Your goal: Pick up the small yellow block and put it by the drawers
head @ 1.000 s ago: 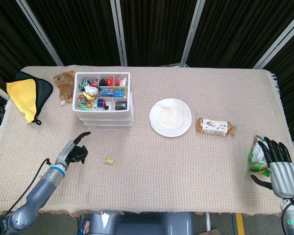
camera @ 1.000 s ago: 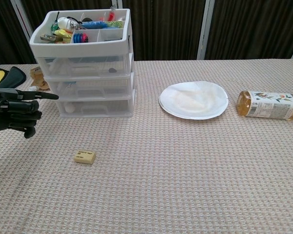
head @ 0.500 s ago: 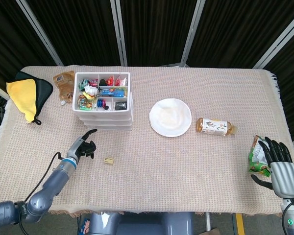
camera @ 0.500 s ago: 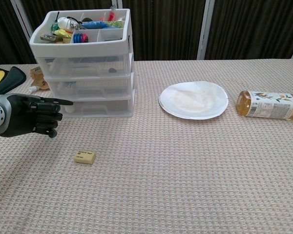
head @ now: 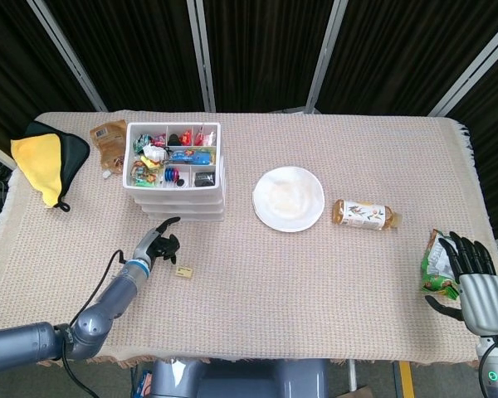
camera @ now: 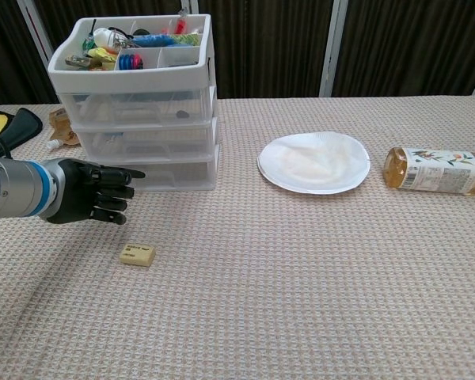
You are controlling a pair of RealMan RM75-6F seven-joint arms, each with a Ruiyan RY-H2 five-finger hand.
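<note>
The small yellow block point(head: 183, 270) point(camera: 137, 254) lies flat on the woven tablecloth, a little in front of the white drawer unit point(head: 176, 184) point(camera: 146, 142). My left hand point(head: 159, 244) point(camera: 95, 202) hovers just left of and above the block, between it and the drawers, with its fingers partly curled, one stretched toward the drawers, and nothing in its grasp. My right hand point(head: 475, 280) hovers at the table's right edge with its fingers spread, holding nothing; only the head view shows it.
A white plate point(head: 288, 198) point(camera: 313, 162) and a lying tea bottle point(head: 365, 215) point(camera: 435, 170) sit right of the drawers. A green snack bag point(head: 434, 260) lies by my right hand. A yellow and black cloth point(head: 48, 159) and a brown packet point(head: 110, 139) lie far left.
My left arm has reached forward and to the right, bringing the hand from the left edge to just beside the yellow block. The block and my right hand have not moved.
</note>
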